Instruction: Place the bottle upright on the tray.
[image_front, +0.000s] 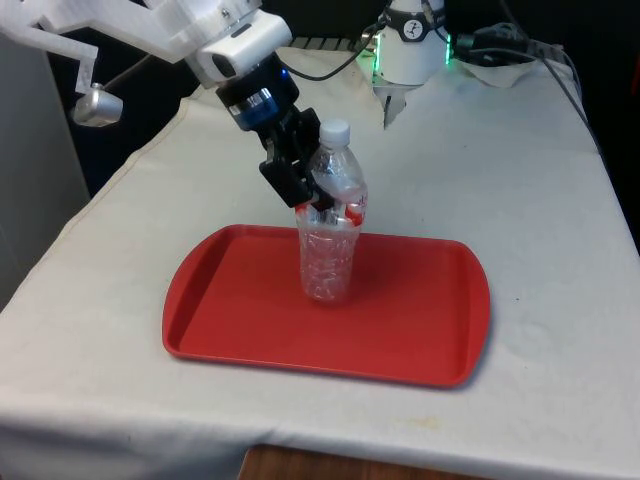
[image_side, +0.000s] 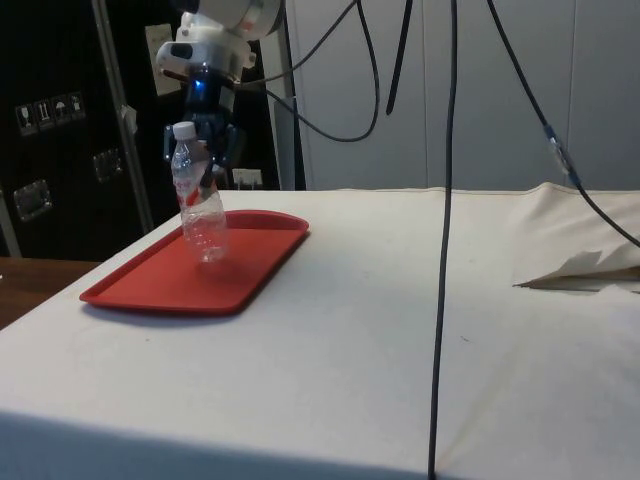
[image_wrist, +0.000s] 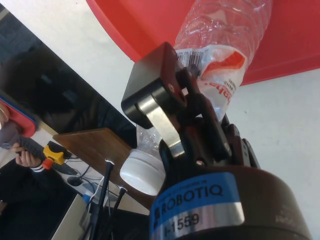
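A clear plastic bottle (image_front: 328, 250) with a white cap and a red-and-white label stands upright on the red tray (image_front: 230, 300), near the tray's middle. In the side view the bottle (image_side: 205, 225) leans slightly, its base on the tray (image_side: 150, 285). My gripper (image_front: 315, 195) comes in from above and from the front view's left, shut on the bottle at the label, just under its shoulder. In the wrist view one finger (image_wrist: 160, 120) lies against the label of the bottle (image_wrist: 225, 45), with the tray (image_wrist: 295, 50) beyond it.
The white cloth spreads around the tray on all sides. A black cable (image_side: 445, 250) hangs across the side view, and a crumpled fold of cloth (image_side: 580, 270) lies at its right. A person's hand (image_wrist: 25, 157) holds a controller beyond the table's edge.
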